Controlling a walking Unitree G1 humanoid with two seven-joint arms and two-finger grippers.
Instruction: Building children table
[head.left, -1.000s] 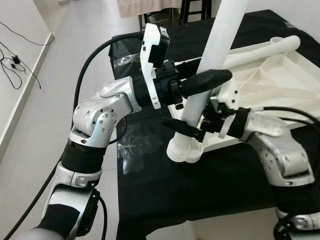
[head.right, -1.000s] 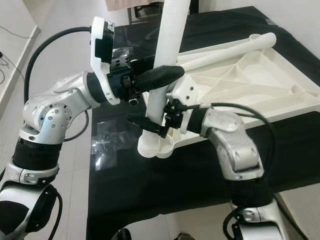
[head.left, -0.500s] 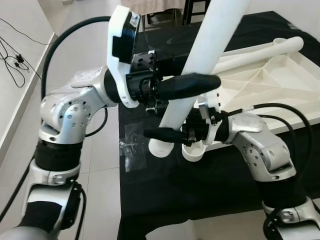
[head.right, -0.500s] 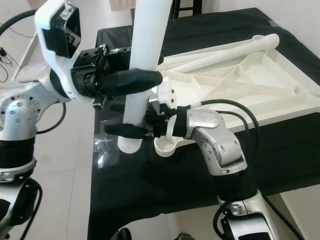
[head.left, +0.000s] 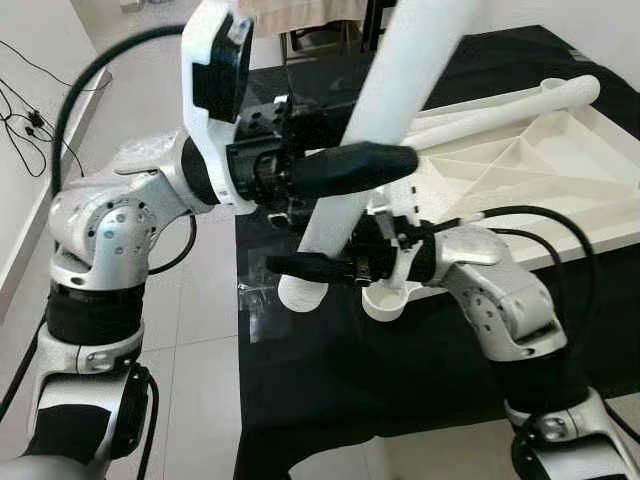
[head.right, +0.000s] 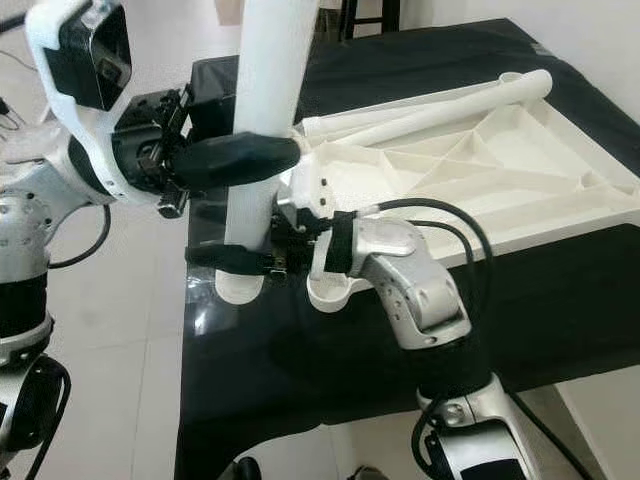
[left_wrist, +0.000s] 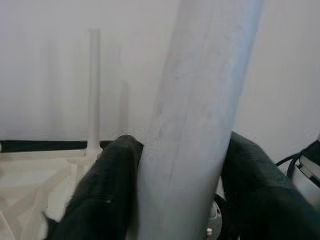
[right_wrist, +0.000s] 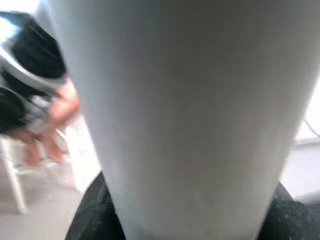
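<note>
While the left gripper (head.left: 340, 165) squeezes the white table leg (head.left: 375, 130) up high, the right gripper (head.left: 315, 268) pinches it lower down. Its foot hangs just beside the corner socket (head.left: 387, 300), so it might slip or miss.

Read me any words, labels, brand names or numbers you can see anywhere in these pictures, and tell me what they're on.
None can be read.
White table leg: plain, no print.
Upturned white tabletop: bare moulded ribs, no label.
Left gripper and right gripper, both shut on the leg: no readable marking.
Black cloth: no text.
</note>
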